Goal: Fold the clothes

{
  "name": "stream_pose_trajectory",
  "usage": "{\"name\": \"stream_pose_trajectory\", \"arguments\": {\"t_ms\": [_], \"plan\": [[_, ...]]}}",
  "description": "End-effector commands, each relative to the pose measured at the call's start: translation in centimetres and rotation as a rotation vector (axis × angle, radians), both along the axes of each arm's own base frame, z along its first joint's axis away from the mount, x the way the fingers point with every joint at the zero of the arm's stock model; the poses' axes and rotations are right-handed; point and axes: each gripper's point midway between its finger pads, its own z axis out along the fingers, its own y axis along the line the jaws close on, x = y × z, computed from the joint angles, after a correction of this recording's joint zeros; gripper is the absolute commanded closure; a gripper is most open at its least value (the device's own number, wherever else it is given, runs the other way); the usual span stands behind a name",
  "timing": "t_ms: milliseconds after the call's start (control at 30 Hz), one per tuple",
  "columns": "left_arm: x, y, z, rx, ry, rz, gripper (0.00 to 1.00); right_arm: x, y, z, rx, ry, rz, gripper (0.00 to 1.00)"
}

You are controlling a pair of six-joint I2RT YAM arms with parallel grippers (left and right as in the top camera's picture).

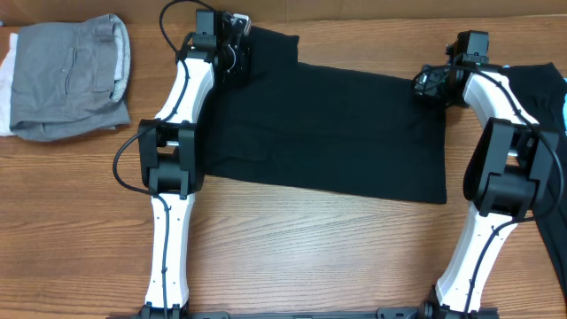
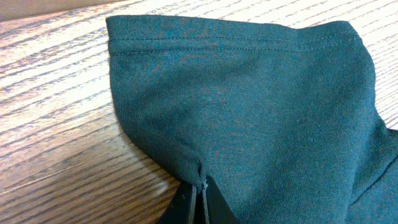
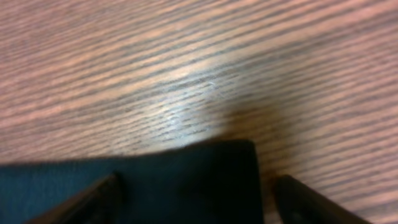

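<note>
A black garment (image 1: pixel 328 133) lies spread flat across the middle of the table. My left gripper (image 1: pixel 232 55) is at its far left corner and is shut on a pinch of the dark fabric (image 2: pixel 249 112), which bunches at the fingertips (image 2: pixel 200 186). My right gripper (image 1: pixel 434 84) is at the garment's far right corner. Its fingers (image 3: pixel 199 199) are open, one on each side of the cloth corner (image 3: pixel 205 174), which lies on the wood between them.
A folded grey garment (image 1: pixel 71 75) lies at the far left on a white cloth (image 1: pixel 7 71). More dark clothing (image 1: pixel 549 97) sits at the right edge of the table. The wooden table (image 1: pixel 310 257) is bare near the front.
</note>
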Motion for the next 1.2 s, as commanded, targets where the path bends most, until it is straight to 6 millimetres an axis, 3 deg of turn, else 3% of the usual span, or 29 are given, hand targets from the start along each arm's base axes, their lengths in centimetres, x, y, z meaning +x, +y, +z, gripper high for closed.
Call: {"name": "stream_pose_trajectory", "arguments": {"t_ms": [0,67,167,300,467,700,900,1033,1167], "plan": [[-1.6,0.1,-3.1,0.003,0.093,0.009,0.96,0.5,0.2,-0.9,0.011,0.001,0.005,0.22],[-1.5,0.1,-3.1,0.003,0.093,0.009,0.96,0.5,0.2,-1.2,0.012,0.007,0.004,0.32],[-1.5,0.1,-3.1,0.003,0.092,0.009,0.96,0.5,0.1,-1.2,0.022,0.006,-0.024,0.6],[-1.6,0.1,-2.4,0.004,0.09,0.009,0.96,0.3,0.1,-0.9,0.052,0.013,-0.079,0.73],[-1.4,0.2,1.6,0.003,0.053,0.008,0.96,0.2,-0.3,0.4,0.046,0.038,-0.093,0.96],[-3.4,0.6,9.2,0.01,0.044,0.014,0.96,-0.6,-1.1,5.4,0.125,0.085,-0.236,0.96],[-5.6,2.7,13.1,0.067,0.072,0.068,0.96,-2.4,-0.6,9.8,0.139,0.15,-0.236,0.96],[-7.5,4.5,13.7,0.11,0.136,0.105,0.96,-4.9,-0.1,11.1,0.147,0.238,-0.241,0.96],[-10.7,6.1,12.0,0.146,0.29,0.125,0.96,-8.2,0.6,10.8,0.158,0.373,-0.247,0.96]]}}
